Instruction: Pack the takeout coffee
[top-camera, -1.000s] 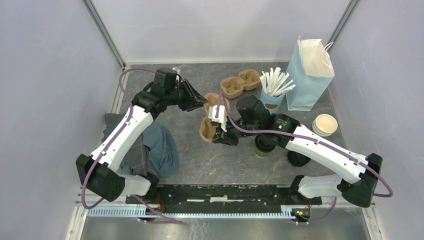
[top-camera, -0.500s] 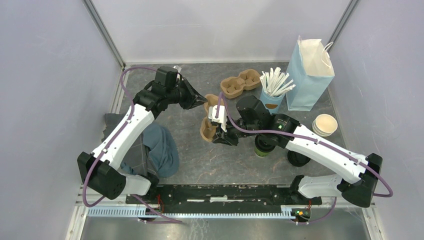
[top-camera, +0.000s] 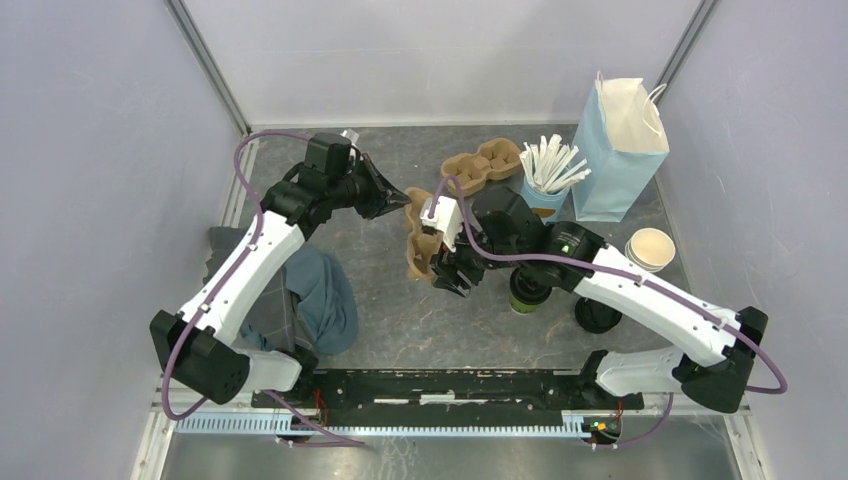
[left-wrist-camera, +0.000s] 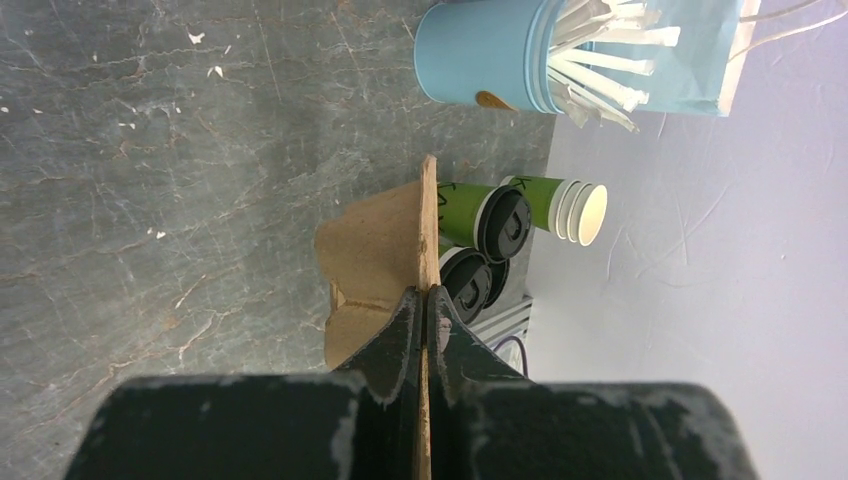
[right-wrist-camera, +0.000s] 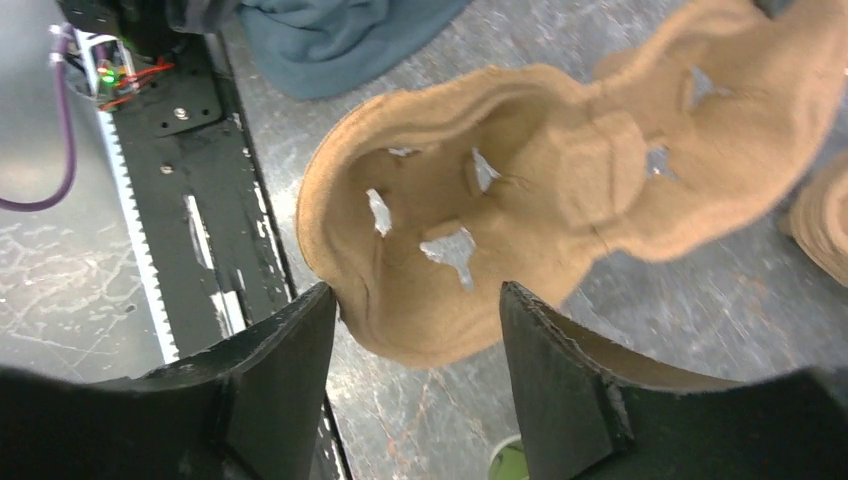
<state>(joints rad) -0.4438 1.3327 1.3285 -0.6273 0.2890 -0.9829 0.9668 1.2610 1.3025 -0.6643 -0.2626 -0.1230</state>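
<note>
Carrier handling appears under way: left gripper clenched on the rim of the pulp cup carrier, right gripper open astride its far end, takeout coffee just behind the right wrist, likely needing collection next.

A robot lab cell: blank pale walls enclose a scuffed grey table.

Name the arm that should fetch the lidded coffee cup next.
Right. Its pincer is open and the takeout coffee stands beside that arm; the left pincer is shut on the cardboard carrier, farther away.
</note>
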